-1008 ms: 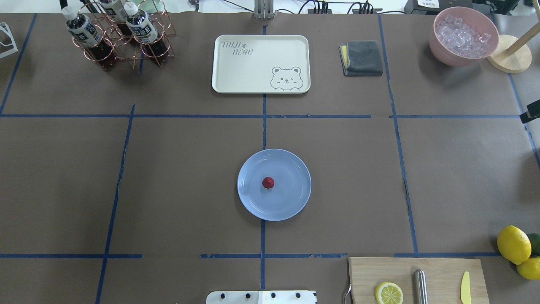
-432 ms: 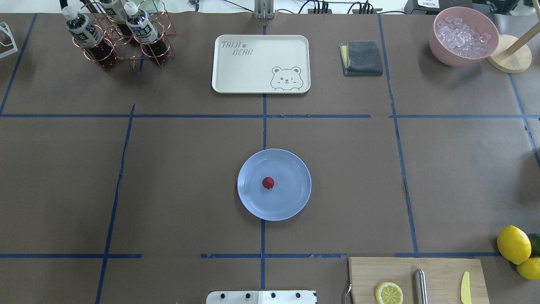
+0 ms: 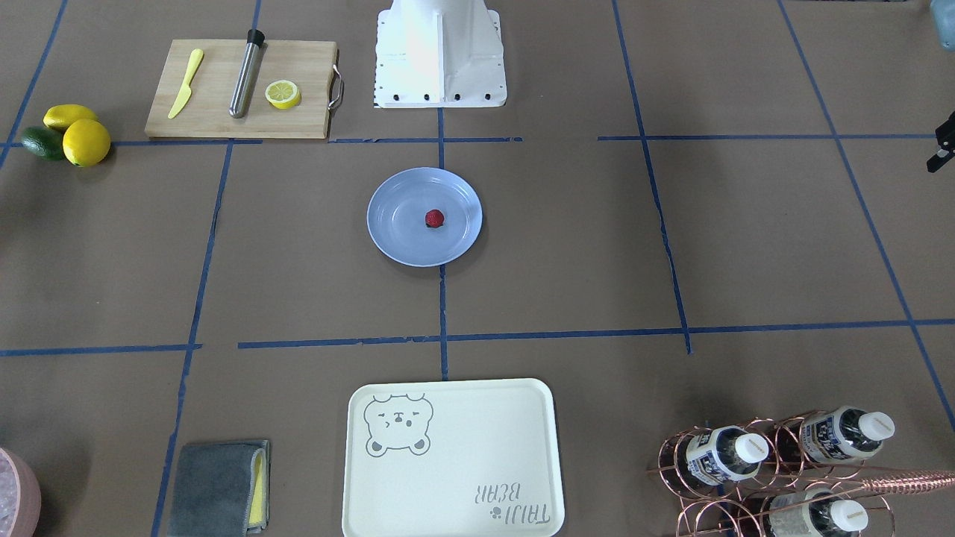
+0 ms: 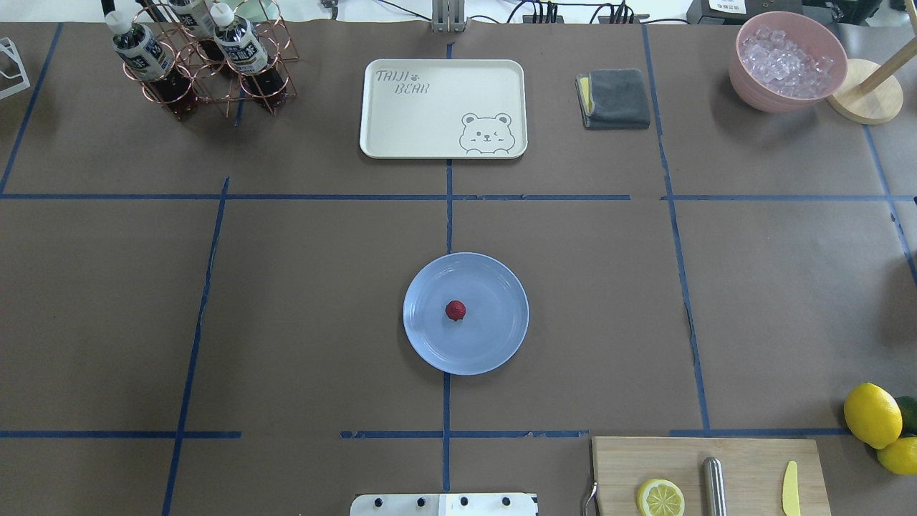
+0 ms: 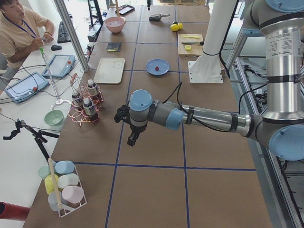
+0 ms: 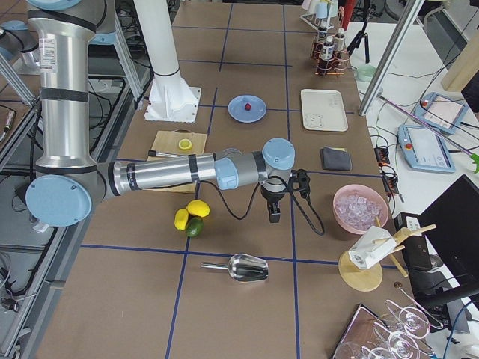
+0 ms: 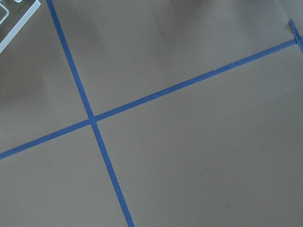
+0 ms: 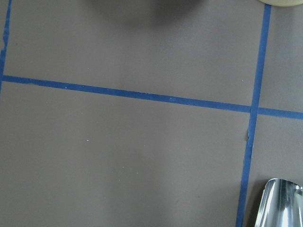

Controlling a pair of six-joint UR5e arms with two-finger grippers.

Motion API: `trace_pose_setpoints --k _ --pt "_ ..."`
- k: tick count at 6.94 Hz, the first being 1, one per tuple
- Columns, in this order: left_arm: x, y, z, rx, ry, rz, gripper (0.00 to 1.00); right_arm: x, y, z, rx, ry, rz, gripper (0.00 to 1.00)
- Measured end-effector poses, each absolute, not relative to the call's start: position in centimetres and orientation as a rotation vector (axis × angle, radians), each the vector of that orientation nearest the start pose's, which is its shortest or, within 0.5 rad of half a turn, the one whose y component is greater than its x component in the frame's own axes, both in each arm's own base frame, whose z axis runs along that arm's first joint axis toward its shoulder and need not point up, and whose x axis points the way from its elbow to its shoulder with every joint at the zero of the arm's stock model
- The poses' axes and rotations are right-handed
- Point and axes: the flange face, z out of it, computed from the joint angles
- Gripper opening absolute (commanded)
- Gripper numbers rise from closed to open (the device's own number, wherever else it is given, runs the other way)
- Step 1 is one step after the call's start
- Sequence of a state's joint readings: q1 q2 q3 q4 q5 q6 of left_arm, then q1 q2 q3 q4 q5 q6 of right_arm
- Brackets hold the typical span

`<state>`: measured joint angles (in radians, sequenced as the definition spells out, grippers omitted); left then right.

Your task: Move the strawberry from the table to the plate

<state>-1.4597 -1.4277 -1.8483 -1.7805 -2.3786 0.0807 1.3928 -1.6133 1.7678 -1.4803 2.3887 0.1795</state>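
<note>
While both arms reach out over opposite ends of the brown paper-covered table point(image 4: 322, 287) crossed by blue tape lines, the small dark-red roundish strawberry point(image 4: 455, 310) rests just off the centre of the round, shallow, pale blue glossy plate point(image 4: 494, 344). Nothing touches the berry. The plate sits on the middle tape line, nearer the robot's edge than the far edge.

The left gripper point(image 5: 132, 139) hangs above bare paper near a copper wire rack of bottles point(image 5: 85, 107). The right gripper point(image 6: 275, 215) hangs between yellow lemons point(image 6: 197, 208) and a pink bowl of ice point(image 6: 358, 227). I cannot tell whether either pair of jaws is open or closed. A cream rectangular bear-print tray point(image 4: 443, 107) lies by the far edge.
</note>
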Motion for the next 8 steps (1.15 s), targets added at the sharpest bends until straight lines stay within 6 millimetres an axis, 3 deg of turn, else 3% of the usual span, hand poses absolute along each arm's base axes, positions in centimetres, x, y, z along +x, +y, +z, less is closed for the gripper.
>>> trace_pose_setpoints --k 8 --pt "-1.3 -43.6 56.4 0.325 0.806 0.328 1.00 -2.7 -48.6 56.9 0.079 -0.846 -0.096 1.00"
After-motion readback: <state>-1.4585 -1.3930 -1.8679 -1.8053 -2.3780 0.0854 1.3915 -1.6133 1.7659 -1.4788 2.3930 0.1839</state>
